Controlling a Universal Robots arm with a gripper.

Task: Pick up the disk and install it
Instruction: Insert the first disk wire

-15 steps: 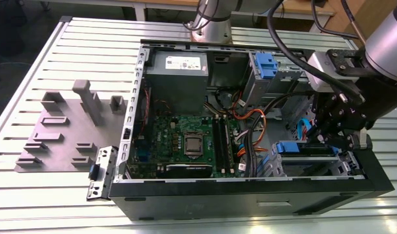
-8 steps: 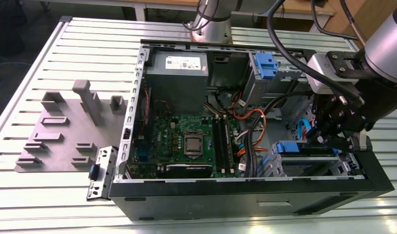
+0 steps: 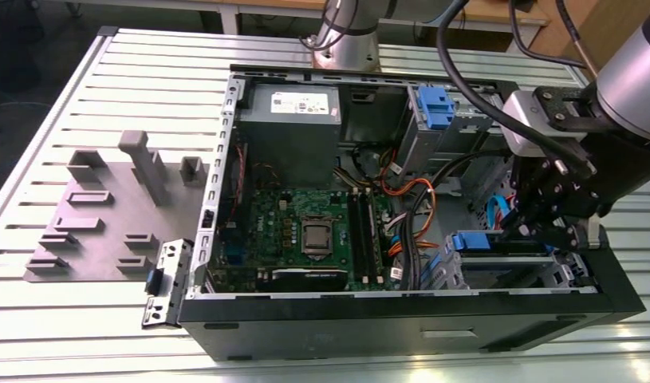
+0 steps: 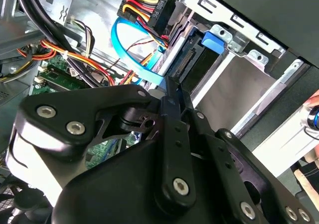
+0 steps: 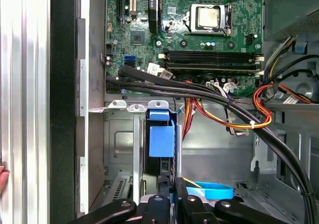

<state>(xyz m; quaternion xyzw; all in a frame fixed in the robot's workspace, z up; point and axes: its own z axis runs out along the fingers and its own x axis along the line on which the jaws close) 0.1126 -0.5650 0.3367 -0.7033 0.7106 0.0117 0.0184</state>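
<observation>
the disk (image 5: 160, 139) stands on edge in the drive cage (image 5: 119, 144), long axis running down into it, blue bracket showing; the gripper (image 5: 167, 196) jaws sit narrow just behind it.

the disk (image 5: 161, 140) stands on edge in the metal drive bay; blue bracket tab up; dark connector edge exposed

The gripper (image 4: 172, 102) fills the lower part of the second wrist view, its black links covering most of the disk (image 4: 192, 59); only the disk's connector end and a blue tab show above them. In the first wrist view the lower frame edge cuts the gripper (image 5: 172, 196) off, and whether its fingertips grip the disk (image 5: 160, 139) cannot be told. In the exterior view, at right, the arm (image 3: 623, 88) hides part of the bay.
</observation>
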